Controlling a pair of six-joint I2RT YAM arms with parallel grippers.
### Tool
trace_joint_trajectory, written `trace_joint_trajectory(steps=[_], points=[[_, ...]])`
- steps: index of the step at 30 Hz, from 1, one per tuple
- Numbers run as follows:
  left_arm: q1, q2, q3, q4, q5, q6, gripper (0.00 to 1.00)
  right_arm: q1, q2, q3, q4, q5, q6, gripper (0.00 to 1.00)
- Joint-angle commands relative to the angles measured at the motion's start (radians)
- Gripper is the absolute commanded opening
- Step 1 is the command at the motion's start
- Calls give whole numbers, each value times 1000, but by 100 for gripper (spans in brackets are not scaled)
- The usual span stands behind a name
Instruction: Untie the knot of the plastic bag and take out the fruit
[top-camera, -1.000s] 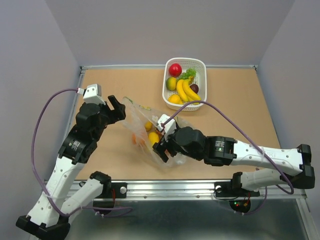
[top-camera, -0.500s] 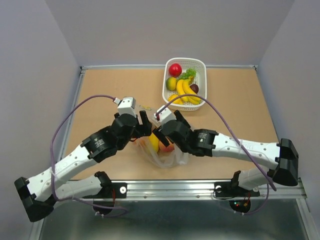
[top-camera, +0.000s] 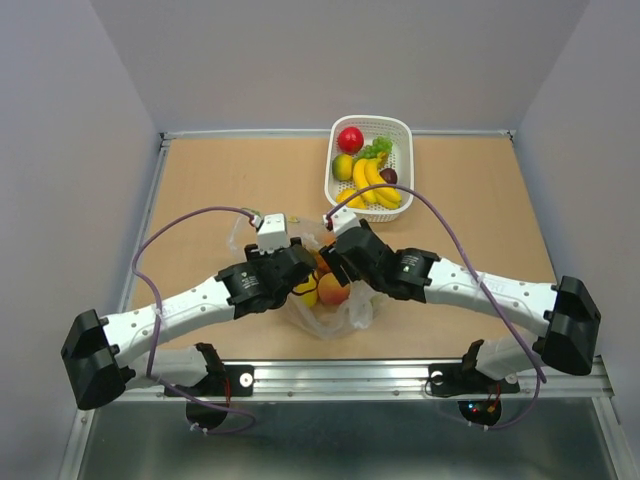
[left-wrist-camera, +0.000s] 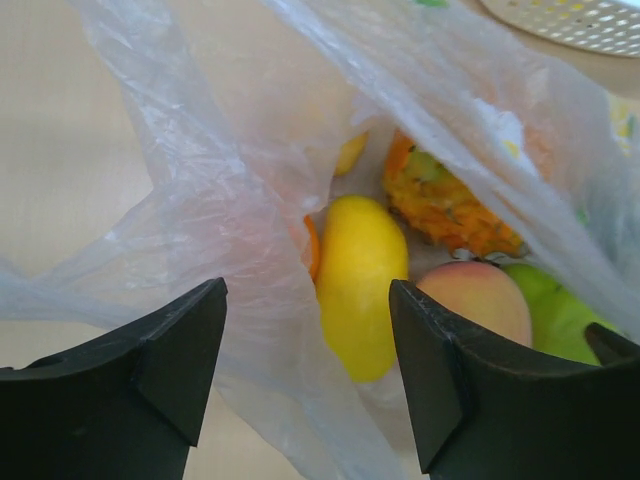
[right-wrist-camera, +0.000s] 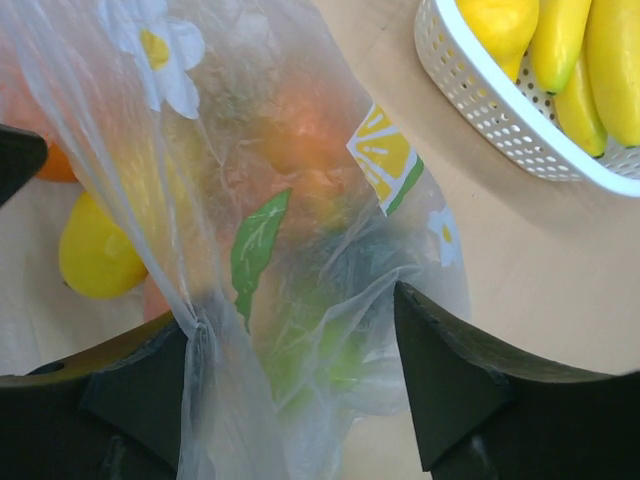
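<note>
Plastic bag (top-camera: 345, 318) sat between both wide-open jaws, knot unseen, fruit (left-wrist-camera: 358, 285) inside, none taken out yet.

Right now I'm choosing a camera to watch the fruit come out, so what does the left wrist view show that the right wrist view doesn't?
Only the left wrist: the small pineapple and the peach in plain sight; the right wrist gives just blurred colours through the plastic there. Only the right wrist: the bananas and the lemon-slice print on the bag. Both: the plastic bag, the yellow oval fruit and the rim of the white basket.
</note>
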Motion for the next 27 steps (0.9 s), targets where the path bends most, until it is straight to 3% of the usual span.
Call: trace_joint_trajectory(steps=[1, 3, 7, 9, 10, 12, 13, 14, 21, 24, 25, 27], points=[[-2, -7, -54, -8, -97, -76, 74, -36, -29, -51, 38, -44, 37, 71], [-1, -7, -74, 1, -107, -82, 71, -71, -26, -89, 51, -40, 43, 67], [-1, 12, -131, 39, -85, -85, 58, -163, -30, -152, 75, -61, 95, 41], [1, 30, -151, 55, -70, -85, 41, -226, -37, -174, 87, -58, 117, 33], [2, 35, -157, 56, -65, -88, 28, -246, -40, -194, 93, -58, 142, 28], [4, 41, -166, 50, -62, -92, 15, -317, -44, -206, 97, -69, 164, 26], [4, 38, -174, 46, -58, -92, 4, -343, -46, -217, 97, -73, 187, 25], [4, 33, -179, 27, -56, -103, 0, -367, -47, -220, 98, -93, 199, 25], [13, -135, -220, -43, -51, -131, 0, -588, -86, -261, 98, -162, 293, 26], [21, -197, -234, -42, -38, -125, 0, -595, -113, -264, 97, -190, 278, 37], [22, -204, -232, -36, -29, -109, 0, -595, -121, -261, 97, -207, 252, 47], [22, -214, -215, -7, 11, -93, 0, -595, -159, -248, 94, -291, 215, 57]])
